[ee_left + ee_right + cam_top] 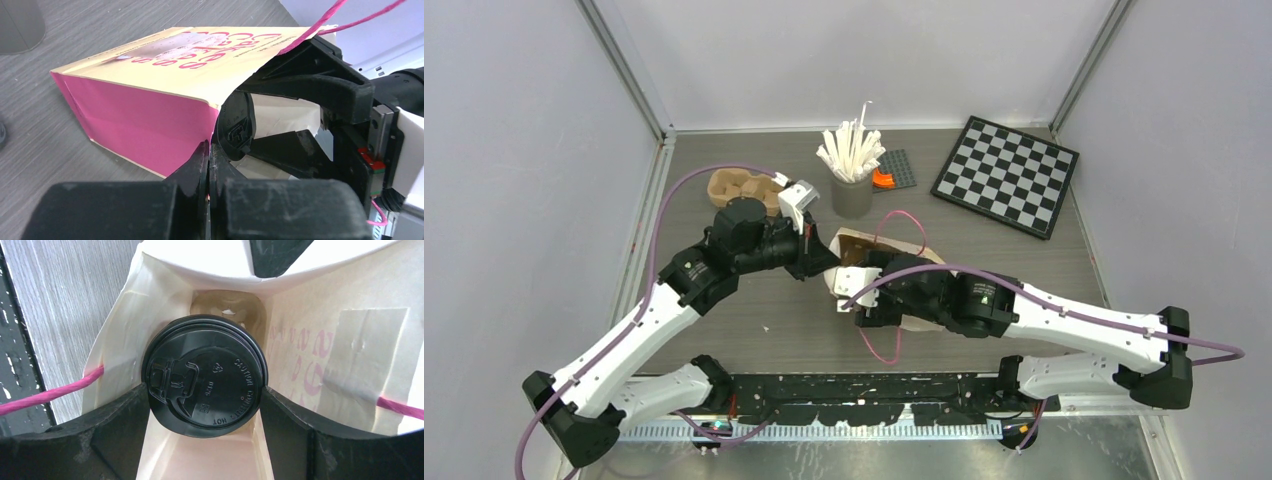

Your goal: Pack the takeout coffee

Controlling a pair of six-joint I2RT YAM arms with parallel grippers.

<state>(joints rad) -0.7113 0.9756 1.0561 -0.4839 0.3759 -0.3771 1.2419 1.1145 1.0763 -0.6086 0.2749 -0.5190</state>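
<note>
A paper bag (861, 243) with pink sides (145, 120) and pink string handles stands mid-table, mouth up. My left gripper (209, 150) is shut on the bag's mouth edge at the pink side; in the top view it (824, 262) sits at the bag's left. My right gripper (204, 391) is inside the mouth, shut on one takeout coffee cup by its black lid (205, 372). The lid also shows in the left wrist view (237, 125). A tan shape lies deeper in the bag behind it. The second cup is out of view.
A tan pulp tray (739, 185) lies at the back left, behind my left wrist. A grey cup of white sticks (852, 190) stands behind the bag. A small dark plate with an orange piece (886, 178) and a checkerboard (1006, 175) are at the back right.
</note>
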